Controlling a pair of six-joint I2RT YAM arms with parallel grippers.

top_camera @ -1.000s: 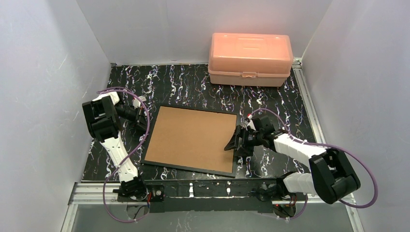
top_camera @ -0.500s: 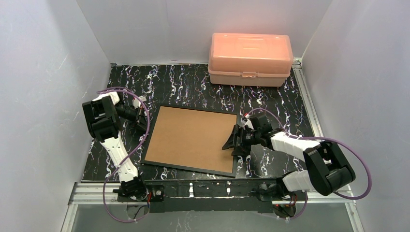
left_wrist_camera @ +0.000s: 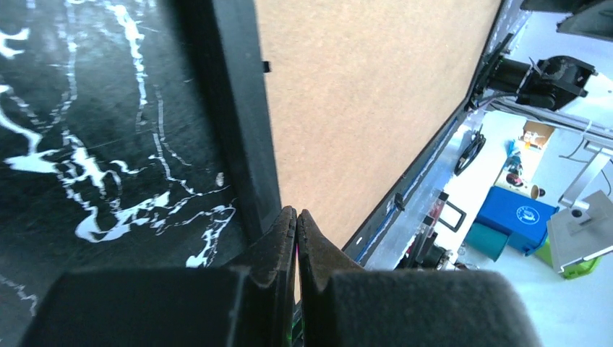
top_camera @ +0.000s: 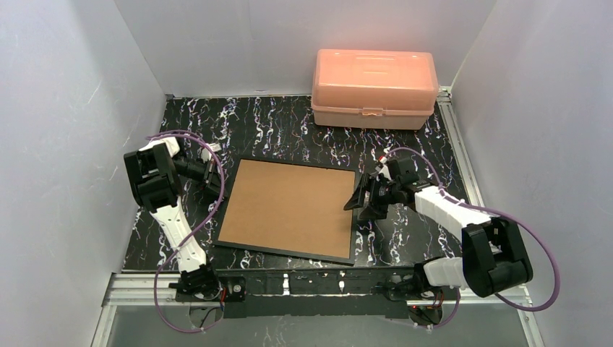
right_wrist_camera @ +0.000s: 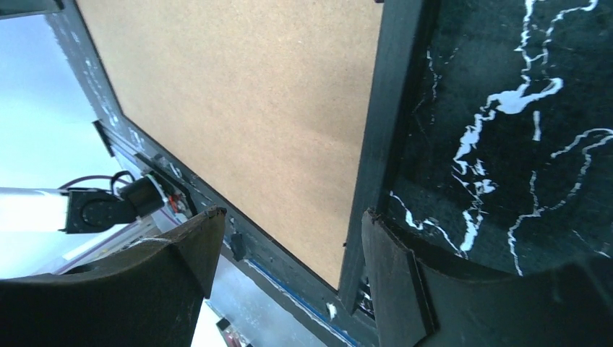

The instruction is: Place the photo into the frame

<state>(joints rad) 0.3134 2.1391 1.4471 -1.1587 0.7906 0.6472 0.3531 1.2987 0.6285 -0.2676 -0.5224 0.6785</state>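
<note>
overhead view, centre of picture: frame [top_camera: 285, 208] lay face down on the marbled table [top_camera: 289, 123], brown back [top_camera: 303, 188] up, black rim all round. photo wasn't visible in any view, so couldn't tell whether it sat under the back or elsewhere. left gripper [top_camera: 213, 172] sat clenched and empty just off the frame's upper left corner. right gripper [top_camera: 363, 200] stood released at the frame's right edge, holding nothing. pink box [top_camera: 374, 87] was at upper right, well apart from both.

left wrist view: fingers [left_wrist_camera: 285, 238] were pressed together at bottom centre, tips over the black rim where it met the back. small black tab [left_wrist_camera: 265, 66] showed on the rim near the top.

right wrist view: fingers [right_wrist_camera: 195, 246] were spread wide, rim running down between them, nothing gripped.

my read: the step was working the frame's right edge, either lifting it or getting at the back. next move needed the right jaws closing on a thin, low rim without skating the frame across the table; left could pin its corner.

writing: none readable. blue bin [left_wrist_camera: 524, 217] at lower right of the left wrist view carried a round white mark, too small to read.
</note>
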